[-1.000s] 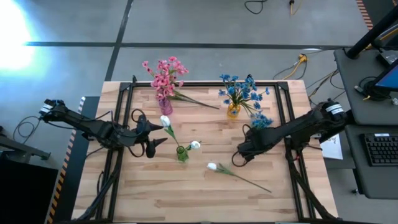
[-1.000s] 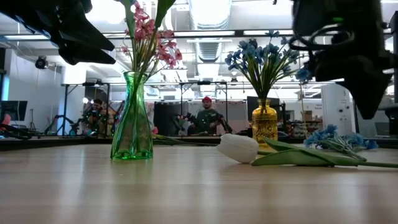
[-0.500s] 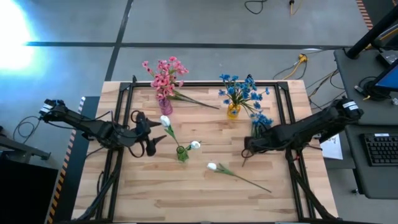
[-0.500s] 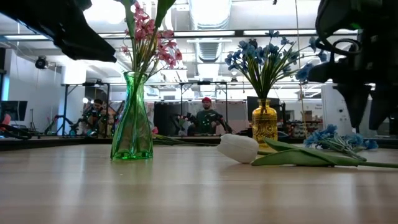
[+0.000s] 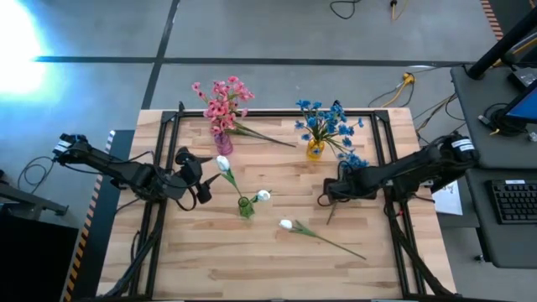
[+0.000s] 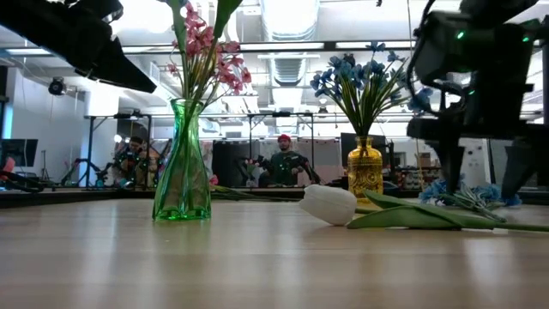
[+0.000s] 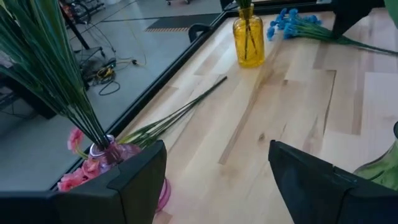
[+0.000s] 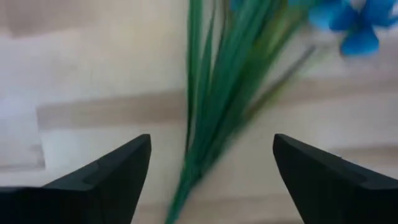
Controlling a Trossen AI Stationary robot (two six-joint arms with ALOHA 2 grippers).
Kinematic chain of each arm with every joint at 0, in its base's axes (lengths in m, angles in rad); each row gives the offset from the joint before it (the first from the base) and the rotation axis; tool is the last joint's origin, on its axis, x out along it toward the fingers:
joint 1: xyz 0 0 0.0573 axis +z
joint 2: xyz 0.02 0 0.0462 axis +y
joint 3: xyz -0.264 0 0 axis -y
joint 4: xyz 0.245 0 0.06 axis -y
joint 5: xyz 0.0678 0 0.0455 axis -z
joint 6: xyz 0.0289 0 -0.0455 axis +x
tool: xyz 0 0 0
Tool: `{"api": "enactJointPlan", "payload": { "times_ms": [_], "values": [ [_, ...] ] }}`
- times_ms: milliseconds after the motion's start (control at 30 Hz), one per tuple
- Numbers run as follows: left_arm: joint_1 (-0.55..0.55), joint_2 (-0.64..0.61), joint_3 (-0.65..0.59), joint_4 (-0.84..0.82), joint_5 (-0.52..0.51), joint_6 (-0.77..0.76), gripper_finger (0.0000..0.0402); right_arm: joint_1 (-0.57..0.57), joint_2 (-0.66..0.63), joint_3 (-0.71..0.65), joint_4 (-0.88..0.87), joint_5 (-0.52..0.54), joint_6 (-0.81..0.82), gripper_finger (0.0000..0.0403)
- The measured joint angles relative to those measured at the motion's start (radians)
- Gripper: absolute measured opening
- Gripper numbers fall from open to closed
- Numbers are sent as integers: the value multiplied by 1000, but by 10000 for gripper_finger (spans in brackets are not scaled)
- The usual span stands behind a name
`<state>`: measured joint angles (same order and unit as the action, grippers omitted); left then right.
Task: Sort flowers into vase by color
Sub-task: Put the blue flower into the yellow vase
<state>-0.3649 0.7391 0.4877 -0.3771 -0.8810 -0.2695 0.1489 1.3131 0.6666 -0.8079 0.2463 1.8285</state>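
High view: the right gripper (image 5: 329, 191) hovers over the stem end of a loose blue sprig (image 5: 353, 162) lying right of the yellow vase (image 5: 315, 150). Right wrist view: its fingers (image 8: 106, 180) stand wide apart, green stems (image 8: 211, 87) between them, nothing gripped. Left wrist view: the left gripper (image 7: 217, 180) is open and empty near the pink vase (image 7: 112, 163). Low view only: people (image 6: 285, 163) beyond the table.

Pink flowers (image 5: 221, 101) in vase, blue bunch (image 5: 323, 122) in vase, blue sprig (image 5: 351, 163) and white tulip (image 5: 287, 224) lying flat
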Motion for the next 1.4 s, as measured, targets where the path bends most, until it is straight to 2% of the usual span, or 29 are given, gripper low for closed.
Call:
{"api": "enactJointPlan", "payload": {
  "times_ms": [100,233,567,667,933,1100,1267,1400],
  "values": [
    [0,0,0,-1,0,0,268,-45,28,0,20,21,-46,335],
    [0,0,0,-8,0,-2,268,-84,77,0,19,-11,-88,327],
    [0,0,0,-8,0,-3,268,-83,120,3,40,-3,-77,314],
    [0,0,0,-9,0,-3,268,-84,119,3,45,-4,-87,280],
    [0,0,-6,-16,0,-2,268,-85,119,4,-1,-71,-114,149],
    [0,0,-8,-24,0,-2,268,-84,118,3,-22,-92,-131,82],
    [0,0,-8,-24,0,-4,268,-84,108,1,-34,-99,-179,34],
    [0,0,-8,-26,0,-9,268,-84,92,0,-58,-102,-221,17]
  ]
}}
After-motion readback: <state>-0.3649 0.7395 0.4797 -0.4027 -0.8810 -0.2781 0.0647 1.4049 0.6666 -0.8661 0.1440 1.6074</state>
